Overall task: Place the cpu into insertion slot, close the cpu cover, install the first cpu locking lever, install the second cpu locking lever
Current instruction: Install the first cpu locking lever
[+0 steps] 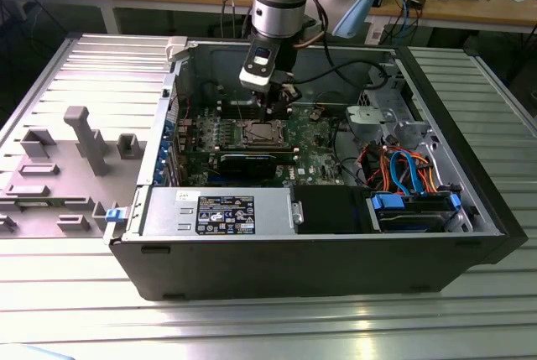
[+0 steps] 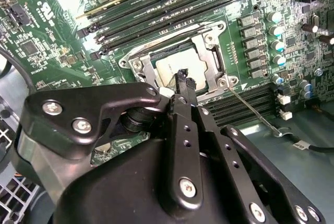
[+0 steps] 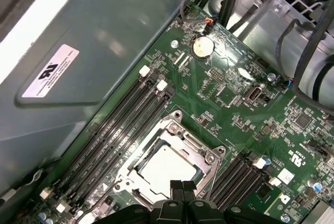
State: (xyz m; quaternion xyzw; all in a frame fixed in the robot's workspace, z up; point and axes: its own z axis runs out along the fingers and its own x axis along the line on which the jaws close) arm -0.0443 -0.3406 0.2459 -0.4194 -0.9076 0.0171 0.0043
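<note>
The cpu (image 3: 167, 167) lies flat in the insertion slot (image 1: 262, 133), its pale metal face up. The cpu cover (image 3: 207, 157) is folded down around it, and the chip (image 2: 172, 66) shows through the cover's (image 2: 210, 57) window. My gripper (image 3: 181, 186) hovers just above the socket's edge, with its black fingertips (image 2: 183, 78) pressed together and nothing between them. A thin metal locking lever (image 2: 253, 110) runs out from the socket's corner across the memory slots. In the exterior view the gripper (image 1: 273, 110) hangs over the board inside the open computer case.
Long black memory slots (image 3: 125, 125) flank the socket on both sides. In the exterior view, an expansion card (image 1: 252, 159) and the grey power-supply box (image 1: 218, 211) sit in front of the socket, with the drive cage and coloured cables (image 1: 403, 171) on the right. The case wall (image 3: 104, 51) stands close by.
</note>
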